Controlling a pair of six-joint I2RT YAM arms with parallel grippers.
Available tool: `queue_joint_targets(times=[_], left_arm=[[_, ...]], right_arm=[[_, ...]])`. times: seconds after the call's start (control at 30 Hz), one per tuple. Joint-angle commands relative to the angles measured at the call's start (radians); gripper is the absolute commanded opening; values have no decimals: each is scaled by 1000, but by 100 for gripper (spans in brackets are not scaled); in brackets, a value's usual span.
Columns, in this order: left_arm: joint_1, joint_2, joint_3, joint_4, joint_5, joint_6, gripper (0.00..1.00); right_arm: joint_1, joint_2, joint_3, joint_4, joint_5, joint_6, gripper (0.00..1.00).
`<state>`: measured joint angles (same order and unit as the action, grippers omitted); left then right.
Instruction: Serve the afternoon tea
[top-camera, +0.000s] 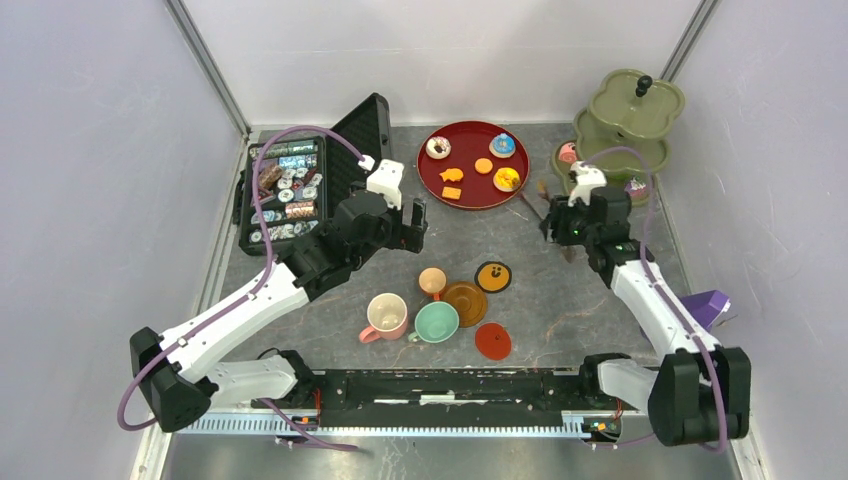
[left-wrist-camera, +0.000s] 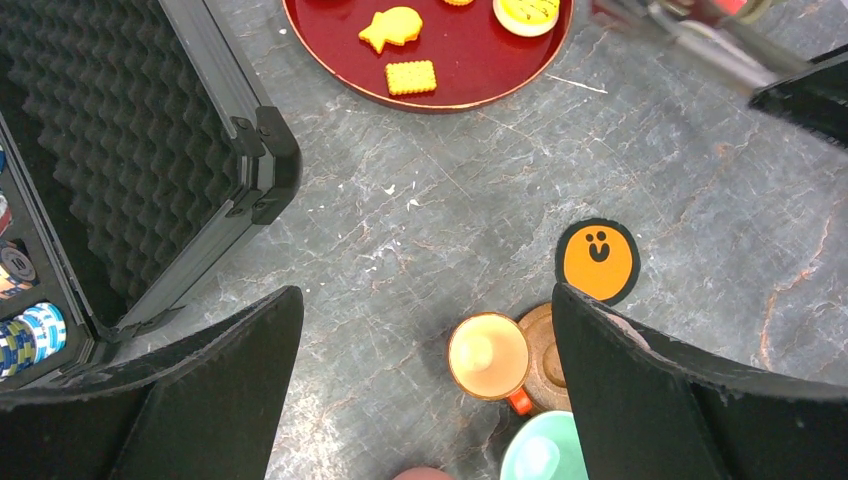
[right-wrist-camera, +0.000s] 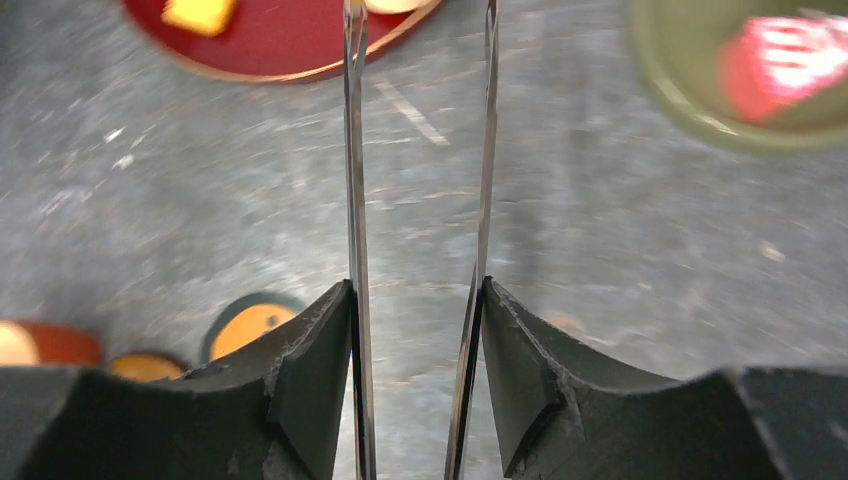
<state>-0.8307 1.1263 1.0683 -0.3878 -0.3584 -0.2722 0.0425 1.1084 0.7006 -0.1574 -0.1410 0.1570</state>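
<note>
Pastries (top-camera: 483, 166), small, colourful, on red tray (top-camera: 470, 134)

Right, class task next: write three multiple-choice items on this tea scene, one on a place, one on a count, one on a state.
1. Where is the mint cup?
A. beside the pink cup
B. on the red tray
C. inside the case

2. How many cups are in view?
A. two
B. three
C. five

3. What do the right jaws hold?
A. nothing
B. a donut
C. the tongs

Answers:
1 A, the two cups sit side by side.
2 B, there are the pink, the mint and a small orange cup.
3 C, the right wrist view shows the tongs' two blades lying against the jaws.
</note>
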Motion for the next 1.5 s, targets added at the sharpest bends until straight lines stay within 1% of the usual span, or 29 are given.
queue_joint_targets(times=[0.0,0.1,0.33,0.57,0.8,1.27,1.3,1.47], left_arm=[[4,13,13,43,16,-1,100],[4,5,10,43,10,-2,100],[4,-2,5,37,-5,1,100],[4,8,7,39,-5,4,100],[4,10,4,38,-9,8,100],[4,14,6,38,-4,6,100],[4,13,5,38,-5,6,100],[4,12,5,35,-7,6,100]], right_arm=[[91,80,111,29,-93,-58,55],[114,154,196,13,-95,-78,55],[135,283,352,-56,-29,-126,55],[138,385,450,-116,25,-148,55],[143,461,487,-121,35,-186,56],[196,566,536,-152,135,-231,56],[200,571,538,-152,162,-232,56],[220,598,560,-168,207,-244,57]])
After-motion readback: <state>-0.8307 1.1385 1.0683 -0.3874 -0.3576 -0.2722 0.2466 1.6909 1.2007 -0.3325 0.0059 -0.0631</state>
